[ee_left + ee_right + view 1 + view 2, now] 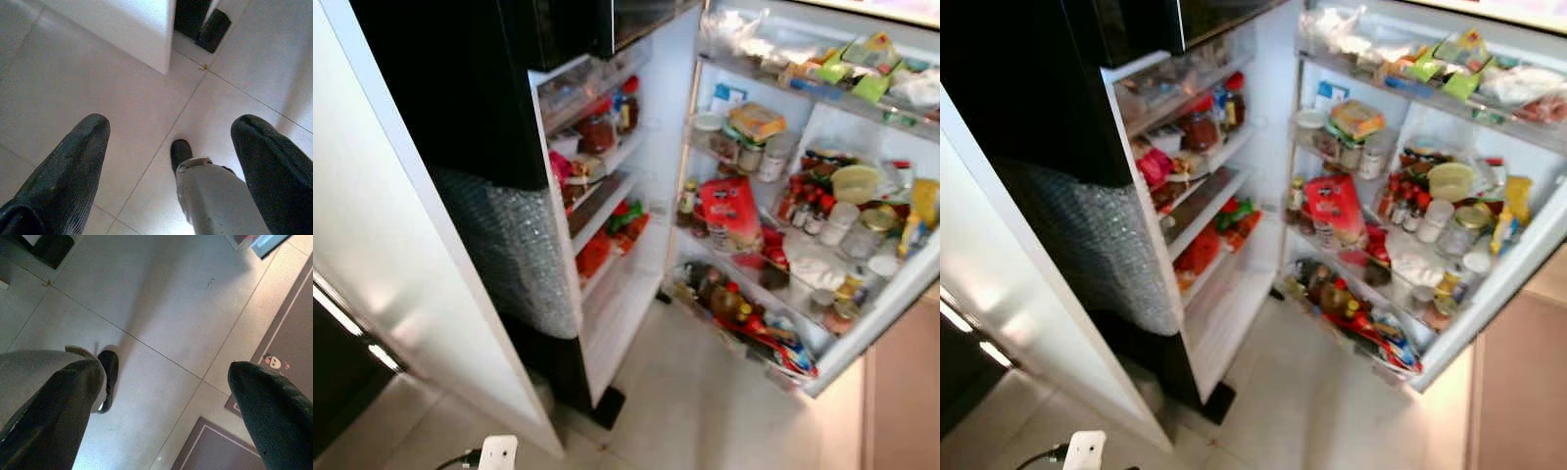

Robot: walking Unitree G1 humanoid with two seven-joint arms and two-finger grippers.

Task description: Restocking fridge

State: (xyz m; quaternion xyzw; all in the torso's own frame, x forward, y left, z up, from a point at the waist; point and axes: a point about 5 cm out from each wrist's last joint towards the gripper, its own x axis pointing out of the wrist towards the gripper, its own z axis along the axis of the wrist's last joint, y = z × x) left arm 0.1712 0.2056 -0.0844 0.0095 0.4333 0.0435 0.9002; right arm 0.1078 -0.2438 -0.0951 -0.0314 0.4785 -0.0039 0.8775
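The fridge (636, 245) stands wide open ahead, its shelves (783, 230) crammed with jars, bottles and packets, and its door (582, 186) racks nearly as full. Neither tool carries anything to restock. Both arms hang down at the robot's sides: the left tool (171, 161) has its fingers spread wide over bare floor tiles (98, 98), and the right tool (161, 406) is likewise apart and empty.

The main risk, as I judge it, is crowding. A red packet (729, 206) leans at the front of a middle shelf, and bottles (720, 299) on the lowest shelf sit close to the edge; a reaching arm could knock them out onto the floor. The open door could also be bumped in passing.

The head views give the shelves and a white camera housing on the left arm. The wrist views add a person's feet (180, 152), and the right one a brown mat (288, 338) with a small cartoon figure
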